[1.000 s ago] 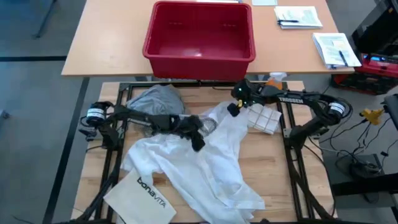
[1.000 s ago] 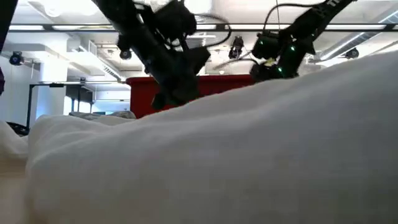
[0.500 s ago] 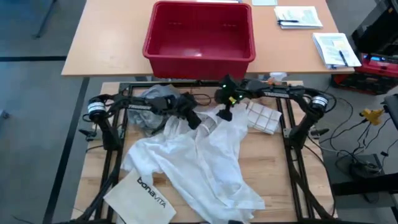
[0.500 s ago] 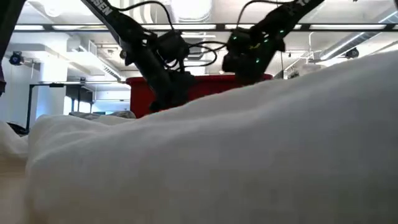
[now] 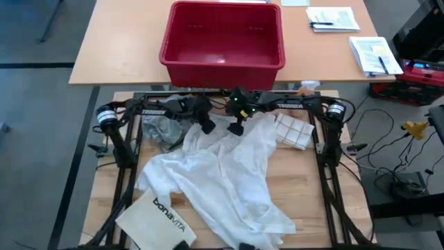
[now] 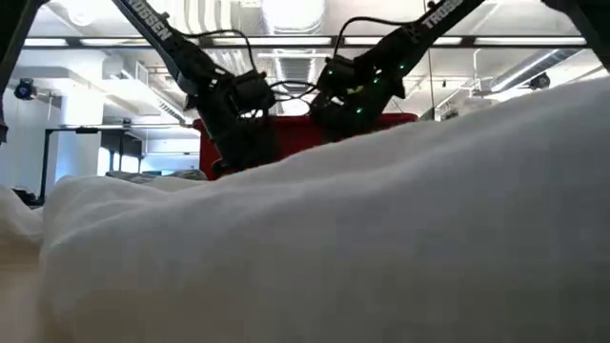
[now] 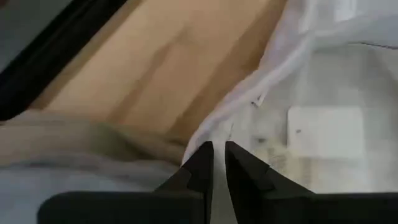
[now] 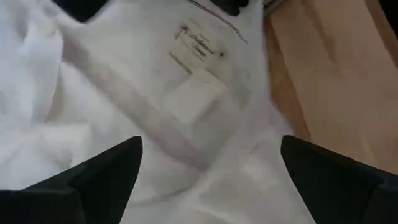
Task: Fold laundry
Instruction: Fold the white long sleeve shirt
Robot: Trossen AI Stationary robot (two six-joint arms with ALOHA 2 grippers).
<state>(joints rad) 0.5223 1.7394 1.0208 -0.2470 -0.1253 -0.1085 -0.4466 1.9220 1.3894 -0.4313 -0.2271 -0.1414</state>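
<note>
The large white button-front shirt (image 5: 229, 177) lies rumpled across the middle of the table, its collar end toward the far edge. A grey T-shirt (image 5: 163, 126) lies bunched at the far left, partly under the left arm. My left gripper (image 5: 206, 126) is shut at the shirt's far-left edge, beside the grey T-shirt. My right gripper (image 5: 236, 128) hangs wide open just above the collar area, whose label (image 8: 198, 45) shows between its fingers (image 8: 102, 174). In the low view the white cloth (image 6: 381, 238) fills the foreground. My left gripper pinches a thin edge of the white shirt (image 7: 200, 142) near the collar between its two fingers, whose tips are almost together. It comes slanting down from the table's left. The edge is raised a little and the rest of the shirt lies on the table.
A red bin (image 5: 222, 38) stands on the desk beyond the far edge. A stiff white "bonavita" bag (image 5: 158, 217) lies at the near left, partly under the shirt. A white checked piece (image 5: 291, 132) lies at the far right. Papers (image 5: 374, 54) lie on the desk.
My left gripper has gone toward the far edge and a little left, drawing the shirt's collar-side edge along while the shirt's near part stayed put. My right gripper has moved toward the table's left, over the collar, staying open.
</note>
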